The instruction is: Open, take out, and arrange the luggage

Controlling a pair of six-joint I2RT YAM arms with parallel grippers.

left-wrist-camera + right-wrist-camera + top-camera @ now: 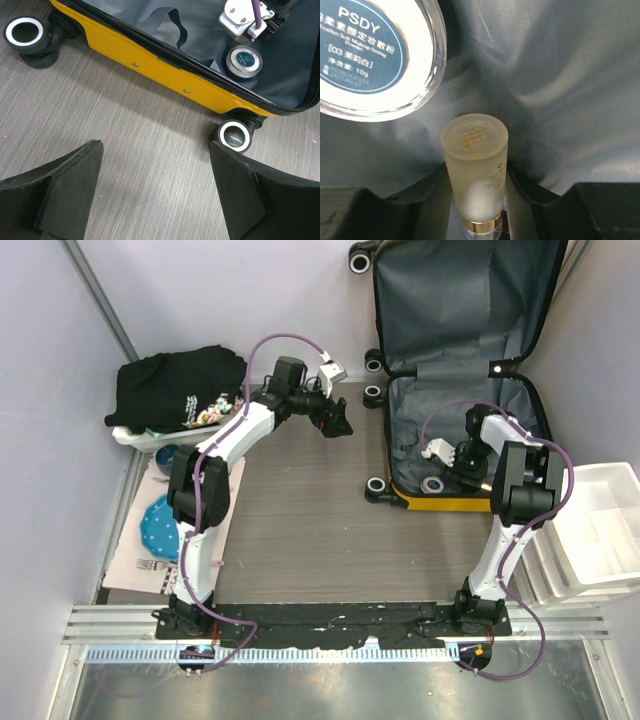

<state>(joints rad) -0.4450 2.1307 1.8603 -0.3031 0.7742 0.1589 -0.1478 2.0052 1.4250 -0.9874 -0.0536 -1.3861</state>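
Note:
The yellow luggage (445, 503) lies open at the back right, its lid leaning on the wall and its grey lining (455, 370) showing. Down in the lower half, my right gripper (463, 462) has its fingers pressed on both sides of a frosted bottle (475, 150) with a gold collar. My right gripper (476, 172) is shut on it. A round powder jar (370, 55) lies just beside the bottle on the lining. My left gripper (335, 423) hovers over the table left of the luggage. It stands open and empty (156, 147), facing the yellow shell (150, 70).
A white basket (135, 437) with black clothing stands at the back left. A blue item (160, 525) lies on a mat along the left edge. White drawer bins (600, 530) stand at the right. Black luggage wheels (235, 136) stick out onto the table.

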